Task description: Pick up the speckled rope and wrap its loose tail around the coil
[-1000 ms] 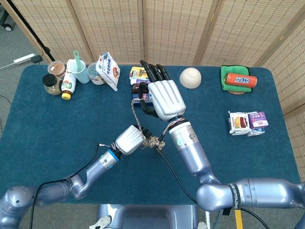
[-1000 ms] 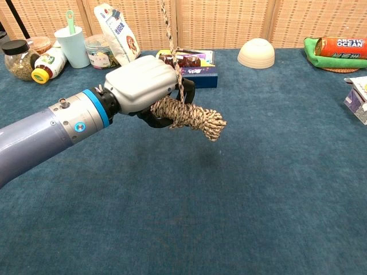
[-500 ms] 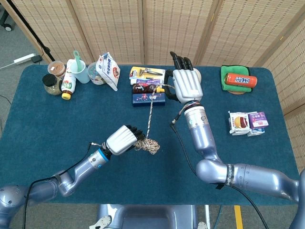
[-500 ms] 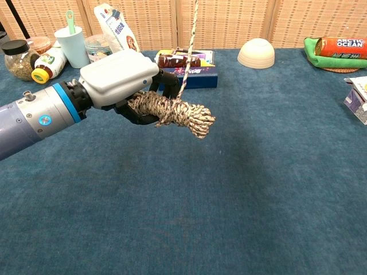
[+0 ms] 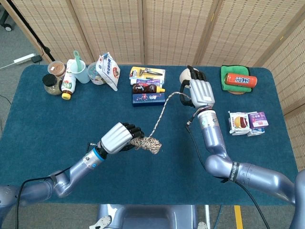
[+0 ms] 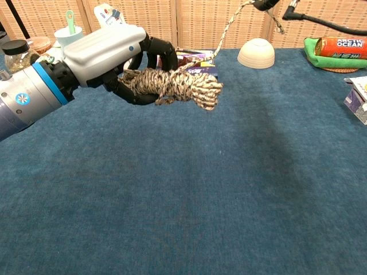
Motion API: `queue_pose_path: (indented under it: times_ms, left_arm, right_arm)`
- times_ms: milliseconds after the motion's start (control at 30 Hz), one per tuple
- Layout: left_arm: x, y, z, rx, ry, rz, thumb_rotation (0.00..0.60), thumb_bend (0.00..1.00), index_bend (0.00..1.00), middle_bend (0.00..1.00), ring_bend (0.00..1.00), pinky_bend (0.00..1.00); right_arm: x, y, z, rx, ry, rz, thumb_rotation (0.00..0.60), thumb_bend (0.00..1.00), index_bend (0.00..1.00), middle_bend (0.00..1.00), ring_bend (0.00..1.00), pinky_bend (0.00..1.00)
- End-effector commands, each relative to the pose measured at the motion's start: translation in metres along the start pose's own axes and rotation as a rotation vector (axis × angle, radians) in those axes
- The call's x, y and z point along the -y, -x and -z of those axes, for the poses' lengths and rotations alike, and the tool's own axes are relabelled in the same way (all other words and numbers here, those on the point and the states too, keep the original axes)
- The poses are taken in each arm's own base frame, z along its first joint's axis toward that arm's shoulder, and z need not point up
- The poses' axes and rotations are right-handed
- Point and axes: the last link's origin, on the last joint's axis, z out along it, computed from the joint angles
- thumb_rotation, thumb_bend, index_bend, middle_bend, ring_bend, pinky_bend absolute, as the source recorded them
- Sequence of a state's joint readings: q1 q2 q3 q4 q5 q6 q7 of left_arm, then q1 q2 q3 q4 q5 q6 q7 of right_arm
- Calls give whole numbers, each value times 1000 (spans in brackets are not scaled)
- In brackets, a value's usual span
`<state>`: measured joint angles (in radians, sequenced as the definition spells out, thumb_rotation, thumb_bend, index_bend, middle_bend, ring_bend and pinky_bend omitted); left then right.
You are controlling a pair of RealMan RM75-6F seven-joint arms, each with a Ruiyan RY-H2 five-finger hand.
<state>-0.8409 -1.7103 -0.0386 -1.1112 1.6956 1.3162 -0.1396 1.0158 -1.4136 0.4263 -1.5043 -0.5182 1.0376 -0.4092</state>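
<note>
My left hand (image 5: 119,137) (image 6: 112,62) grips the speckled rope coil (image 5: 147,143) (image 6: 175,87) and holds it above the blue table. The coil sticks out to the right of its dark fingers (image 6: 160,50). From the coil the loose tail (image 5: 163,112) (image 6: 227,31) runs in a slack curve, up and to the right, to my right hand (image 5: 199,92), which pinches its end near the white bowl (image 6: 256,52). In the chest view only a dark edge of the right hand shows at the top.
Flat boxes and a bottle (image 5: 148,88) lie at the back middle. Jars, a cup and a snack bag (image 5: 107,70) stand at the back left. A red can on a green cloth (image 5: 239,79) sits back right, small packets (image 5: 248,122) at the right edge.
My right hand has swung the tail from above the coil out to the right, toward the bowl. My left hand has tilted and lifted the coil slightly.
</note>
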Motion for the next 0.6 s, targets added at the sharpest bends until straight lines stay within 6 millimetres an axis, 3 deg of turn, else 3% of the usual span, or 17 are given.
queue_pose_path:
  times_ms: [33,267,600]
  left_arm:
    - [2,-11,-6,-41,-35,21,600,395,635,515,525,673]
    - [-3,-22,-19,-83,-85,55,600,386,643,521,527,673]
    - [-9,-27,-46,-175,-207,-62,600,383,652,530,530,673]
  right_arm:
    - [-13,13,4,29,9,5,600,490,711,0,0,0]
    - [-26,40,18,79,-10,41,600,520,713,0,0,0]
    - [-31,72,52,124,-88,153,600,561,719,0,0,0]
